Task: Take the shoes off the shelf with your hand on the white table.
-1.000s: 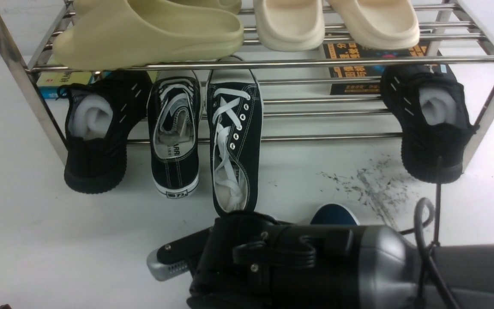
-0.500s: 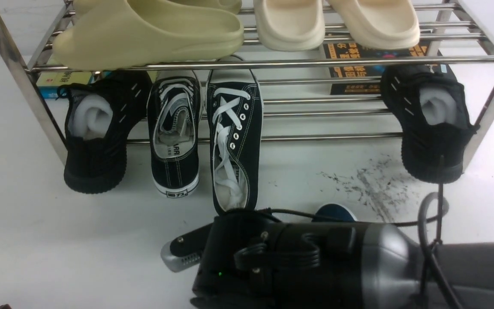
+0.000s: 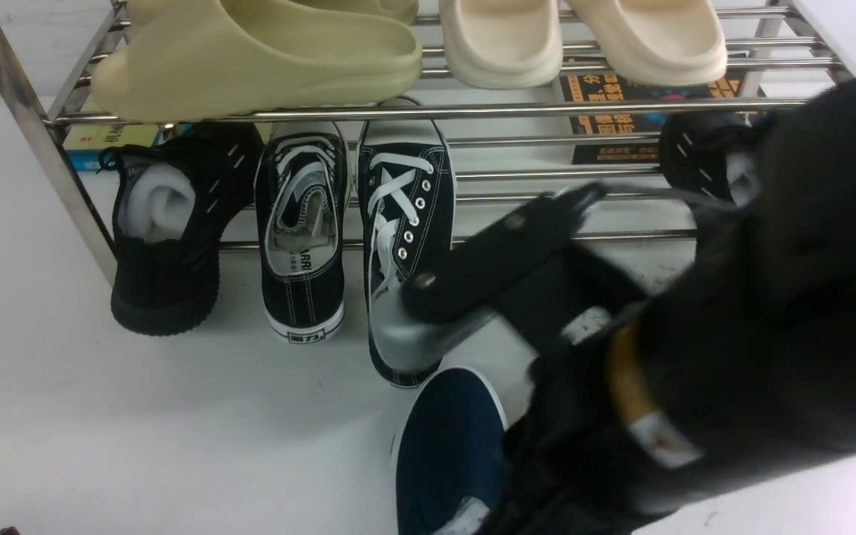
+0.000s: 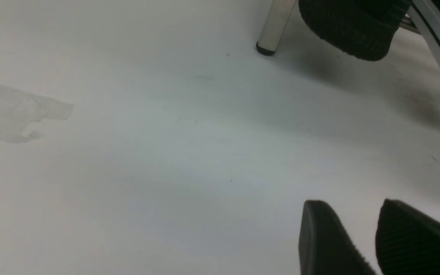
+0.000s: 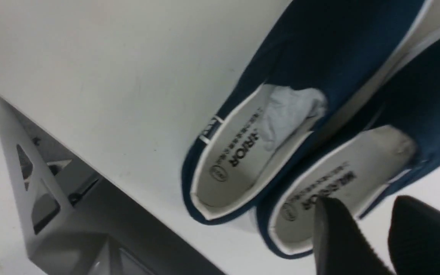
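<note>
- Pair of navy blue canvas slip-on shoes (image 5: 281, 126) lies side by side on the flat white table (image 3: 101, 416), off and in front of the chrome tube shelf (image 3: 428, 111).
- Bulky black right gripper (image 5: 376, 236) above them: ribbed fingers (image 5: 334, 240) slightly apart, holding nothing.
- Black left gripper (image 4: 361, 236) near the shelf leg: narrow gap, empty.

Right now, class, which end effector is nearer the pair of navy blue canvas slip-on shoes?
The right end effector: it hovers just above the navy blue canvas slip-on shoes on the white table. The left end effector sees bare table and a black shoe near the chrome shelf leg.
</note>
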Robot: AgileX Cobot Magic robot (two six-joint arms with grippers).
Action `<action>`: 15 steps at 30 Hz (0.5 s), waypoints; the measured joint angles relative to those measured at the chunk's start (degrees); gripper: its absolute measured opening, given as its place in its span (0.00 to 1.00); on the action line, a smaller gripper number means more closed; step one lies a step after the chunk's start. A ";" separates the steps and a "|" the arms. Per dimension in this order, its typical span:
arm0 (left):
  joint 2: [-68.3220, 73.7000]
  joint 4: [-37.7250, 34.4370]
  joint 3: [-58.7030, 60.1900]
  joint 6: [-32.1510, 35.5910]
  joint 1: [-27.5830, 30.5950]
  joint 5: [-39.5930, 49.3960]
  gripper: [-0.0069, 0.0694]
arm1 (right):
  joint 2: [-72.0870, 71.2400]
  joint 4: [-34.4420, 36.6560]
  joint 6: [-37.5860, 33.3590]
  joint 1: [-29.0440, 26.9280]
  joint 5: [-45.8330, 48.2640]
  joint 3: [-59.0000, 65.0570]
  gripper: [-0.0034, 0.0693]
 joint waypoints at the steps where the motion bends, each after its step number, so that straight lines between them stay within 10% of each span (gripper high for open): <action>1: 0.00 0.00 0.00 0.00 0.00 0.00 0.41 | -2.15 -0.88 -0.81 0.00 0.21 0.00 0.26; 7: 0.00 0.00 0.00 0.00 0.00 0.00 0.41 | -19.02 -4.71 -2.92 0.00 1.16 1.64 0.04; 15: 0.00 0.00 0.00 0.00 0.00 0.00 0.41 | -40.97 -9.94 -2.92 0.00 -13.04 22.64 0.03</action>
